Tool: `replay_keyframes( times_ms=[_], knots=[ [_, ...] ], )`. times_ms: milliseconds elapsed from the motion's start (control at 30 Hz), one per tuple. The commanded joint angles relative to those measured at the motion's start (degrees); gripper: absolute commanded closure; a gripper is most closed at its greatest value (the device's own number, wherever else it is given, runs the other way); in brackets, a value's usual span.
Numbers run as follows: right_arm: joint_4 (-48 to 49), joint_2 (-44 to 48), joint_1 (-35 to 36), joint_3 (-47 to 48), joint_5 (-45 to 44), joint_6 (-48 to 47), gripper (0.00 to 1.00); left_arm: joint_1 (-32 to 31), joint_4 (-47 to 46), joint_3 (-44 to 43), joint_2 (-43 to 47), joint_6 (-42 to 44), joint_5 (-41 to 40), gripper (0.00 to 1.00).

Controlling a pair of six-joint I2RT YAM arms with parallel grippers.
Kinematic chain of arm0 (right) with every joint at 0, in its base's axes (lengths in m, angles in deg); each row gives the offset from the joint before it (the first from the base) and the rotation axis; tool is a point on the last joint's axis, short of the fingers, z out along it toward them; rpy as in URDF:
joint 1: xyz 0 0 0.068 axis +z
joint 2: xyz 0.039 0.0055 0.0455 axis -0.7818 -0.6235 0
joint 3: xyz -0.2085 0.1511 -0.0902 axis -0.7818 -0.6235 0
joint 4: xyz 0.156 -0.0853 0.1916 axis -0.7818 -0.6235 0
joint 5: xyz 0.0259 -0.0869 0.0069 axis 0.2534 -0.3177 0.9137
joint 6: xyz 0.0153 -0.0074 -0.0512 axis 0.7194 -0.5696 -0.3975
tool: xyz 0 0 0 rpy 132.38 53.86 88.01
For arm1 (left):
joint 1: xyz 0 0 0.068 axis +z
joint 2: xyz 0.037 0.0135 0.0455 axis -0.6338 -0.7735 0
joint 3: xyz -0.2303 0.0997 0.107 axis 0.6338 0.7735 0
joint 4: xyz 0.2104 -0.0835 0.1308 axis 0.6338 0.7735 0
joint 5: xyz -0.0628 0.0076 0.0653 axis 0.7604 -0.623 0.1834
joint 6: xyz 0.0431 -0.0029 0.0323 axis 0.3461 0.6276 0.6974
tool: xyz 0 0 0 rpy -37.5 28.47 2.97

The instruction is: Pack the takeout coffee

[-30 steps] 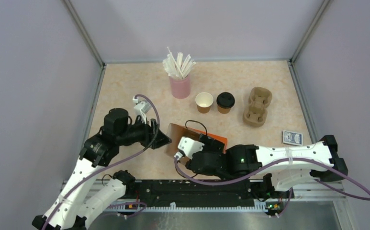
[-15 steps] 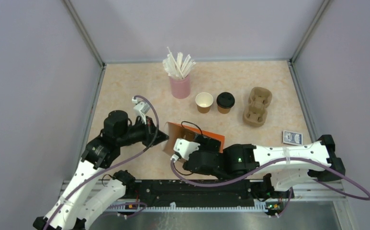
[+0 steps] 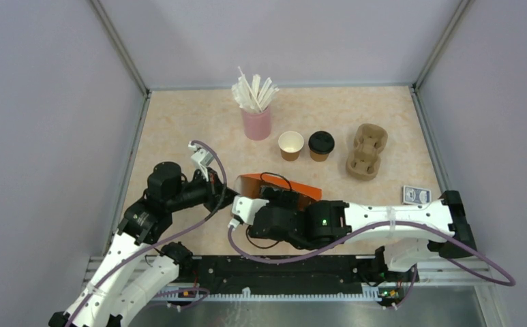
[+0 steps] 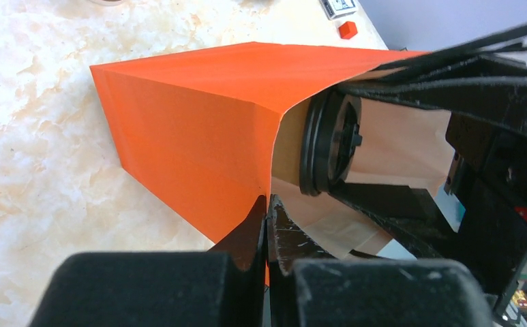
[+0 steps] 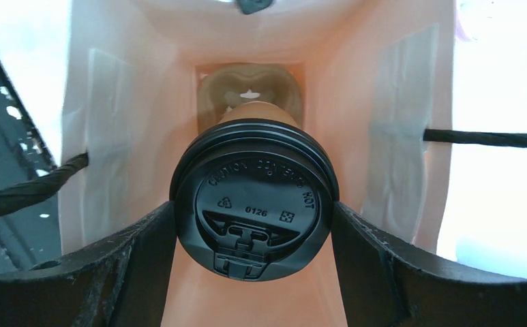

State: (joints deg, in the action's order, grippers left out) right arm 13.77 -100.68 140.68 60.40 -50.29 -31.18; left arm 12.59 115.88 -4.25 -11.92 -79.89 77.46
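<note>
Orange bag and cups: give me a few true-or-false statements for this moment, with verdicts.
1. The right gripper holds a lidded cup in the mouth of the orange bag. True.
2. The left gripper hangs open, clear of the bag. False: it is shut on the bag's edge.
3. Both cups on the table have lids. False: the open cup has none; only the capped table cup does.
4. The cup carrier sits outside the bag. True.

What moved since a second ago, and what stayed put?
The right gripper, still shut on a lidded cup, slid left, and the orange bag shifted left with it. The left gripper closed on the bag's edge and barely moved. The straws, open cup, second lidded cup, carrier and card box stayed put.
</note>
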Motion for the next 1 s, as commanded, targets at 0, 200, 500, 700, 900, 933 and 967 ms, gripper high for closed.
replay_keyframes(
  times_ms=[0,200,500,700,900,933,967],
  knots=[
    [3.7,1.6,-2.0,-1.5,-0.9,-5.9,0.33,-0.1,-4.4,1.8,0.9,0.9,1.5,1.0],
    [1.5,4.7,-4.3,-6.4,0.6,-7.8,0.33,-0.1,-4.1,2.0,1.4,1.1,0.0,0.89],
    [1.5,4.0,-3.9,-8.6,0.7,-3.9,0.34,-0.2,-0.2,3.0,4.1,-1.4,0.2,0.38],
    [4.1,2.9,-2.2,-10.3,-0.3,-3.9,0.35,-0.1,3.0,0.9,2.4,-2.5,0.3,0.32],
    [6.2,4.2,-2.1,-12.7,-1.7,-2.7,0.34,-0.1,2.3,1.4,2.1,-3.4,1.2,0.34],
    [6.2,4.2,-2.1,-12.9,-1.6,-2.6,0.34,-0.1,2.1,1.6,1.9,-3.3,1.6,0.35],
    [6.0,4.2,-2.2,-13.0,-1.7,-2.5,0.34,-0.1,2.0,1.7,1.5,-3.1,1.9,0.36]
  ],
)
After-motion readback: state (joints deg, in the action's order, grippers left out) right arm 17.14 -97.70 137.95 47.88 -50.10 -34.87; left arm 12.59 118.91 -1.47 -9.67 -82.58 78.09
